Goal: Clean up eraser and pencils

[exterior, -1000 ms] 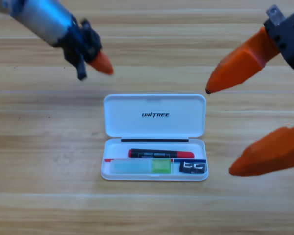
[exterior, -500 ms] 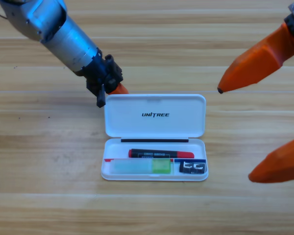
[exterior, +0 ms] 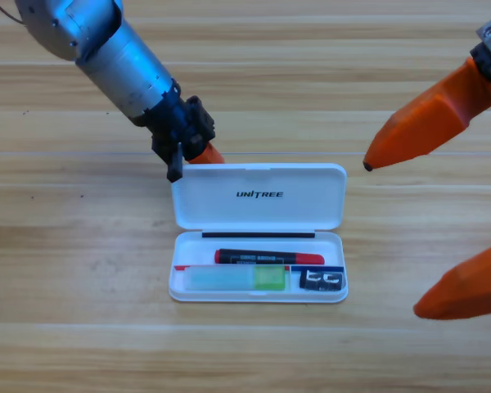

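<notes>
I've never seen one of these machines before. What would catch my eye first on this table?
Probably the open white case in the middle, with a black and red pencil, a pale green-ended pencil and a small black eraser inside. The left gripper sits at the lid's upper left corner, and the right gripper gapes wide at the right edge.

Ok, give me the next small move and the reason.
Probably push the lid forward and down to shut the case: the left hand sits behind its back left corner, and both pencils and the eraser already lie inside.
</notes>
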{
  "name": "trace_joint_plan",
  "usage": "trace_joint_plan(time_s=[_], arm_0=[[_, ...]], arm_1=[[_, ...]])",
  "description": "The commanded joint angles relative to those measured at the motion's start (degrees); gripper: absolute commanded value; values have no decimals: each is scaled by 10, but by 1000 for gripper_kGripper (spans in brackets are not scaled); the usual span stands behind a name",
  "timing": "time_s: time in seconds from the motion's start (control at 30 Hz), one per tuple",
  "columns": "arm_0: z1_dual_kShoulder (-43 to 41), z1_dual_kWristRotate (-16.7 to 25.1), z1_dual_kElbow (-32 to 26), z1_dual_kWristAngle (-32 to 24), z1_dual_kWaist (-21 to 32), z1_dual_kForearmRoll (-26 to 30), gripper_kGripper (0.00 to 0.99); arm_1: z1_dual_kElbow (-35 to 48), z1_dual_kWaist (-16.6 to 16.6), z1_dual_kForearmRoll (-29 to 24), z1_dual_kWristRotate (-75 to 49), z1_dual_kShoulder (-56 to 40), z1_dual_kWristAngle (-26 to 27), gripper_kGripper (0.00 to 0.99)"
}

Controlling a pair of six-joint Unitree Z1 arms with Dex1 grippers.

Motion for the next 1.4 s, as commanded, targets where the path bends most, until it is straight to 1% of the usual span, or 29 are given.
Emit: trace_joint_plan(time_s=[0.03, 0.4, 0.63, 1.0, 1.4], arm_0=[[27, 5, 10, -8, -20, 13, 0], [10, 15, 15, -26, -43, 59, 0], [7, 15, 29, -31, -57, 59, 0], [9, 14, 46, -24, -69, 57, 0], [14, 14, 82, -10, -81, 32, 0]], arm_1=[[19, 15, -16, 6, 14, 6, 988], [17, 15, -16, 7, 22, 6, 988], [15, 15, -16, 7, 23, 6, 988], [13, 15, -16, 8, 25, 5, 988], [12, 15, -16, 10, 25, 5, 988]])
